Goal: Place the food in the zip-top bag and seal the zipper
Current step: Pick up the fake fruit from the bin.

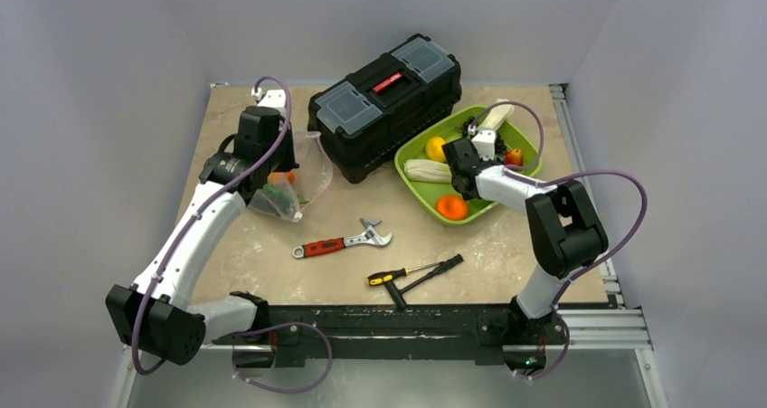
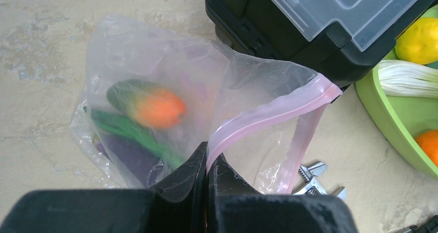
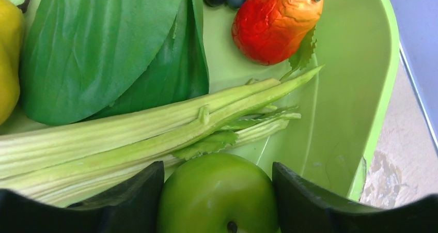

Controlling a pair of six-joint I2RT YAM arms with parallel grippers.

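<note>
L grip (image 2: pixel 207 163): pinching zipper (image 2: pixel 268 114) | R grip (image 3: pixel 217 173): wide, clasping green apple (image 3: pixel 217 204) (over tray (image 3: pixel 356 88))

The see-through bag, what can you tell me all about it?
The zip-top bag is clear, crinkly plastic with a pink zipper strip along its mouth, which gapes open. It slumps on the table beside the black toolbox. The left hand pinches the strip partway along one side and holds that edge up. Inside lie an orange fruit, a green pod and a dark purple piece.
</note>
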